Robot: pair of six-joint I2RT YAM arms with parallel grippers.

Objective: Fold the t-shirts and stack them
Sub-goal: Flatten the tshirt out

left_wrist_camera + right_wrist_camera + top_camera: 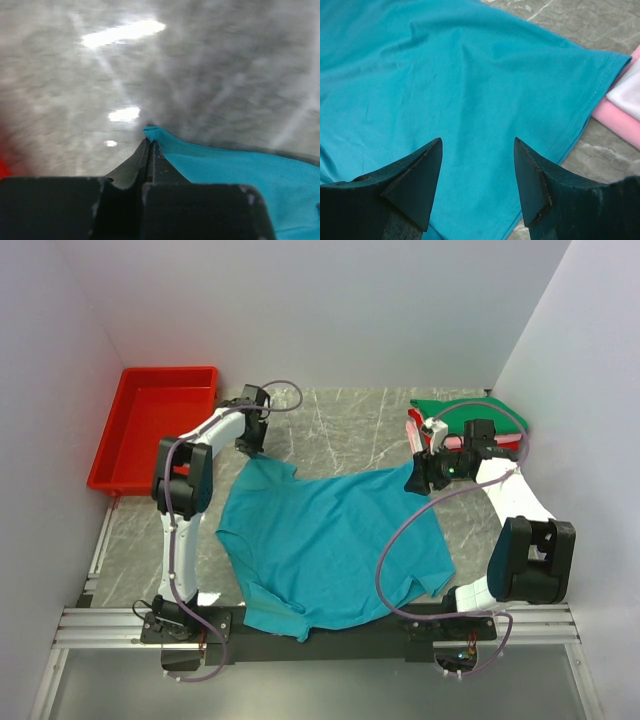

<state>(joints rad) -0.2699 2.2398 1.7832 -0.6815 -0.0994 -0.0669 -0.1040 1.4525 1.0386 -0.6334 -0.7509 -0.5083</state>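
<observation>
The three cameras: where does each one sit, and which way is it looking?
Top external: above and behind the arms, looking down on the table; both arms and their bases show.
Left wrist: low, looking along the shut left gripper pinching a corner of the teal t-shirt.
Right wrist: looking down between the open right gripper's fingers onto the shirt.
Shared: all three see the teal t-shirt.

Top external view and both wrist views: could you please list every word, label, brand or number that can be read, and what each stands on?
No readable text in any view.
The teal t-shirt: plain cloth, no print or label showing.
The red tray: bare plastic, no marking.
The folded shirts at far right: no lettering visible.
</observation>
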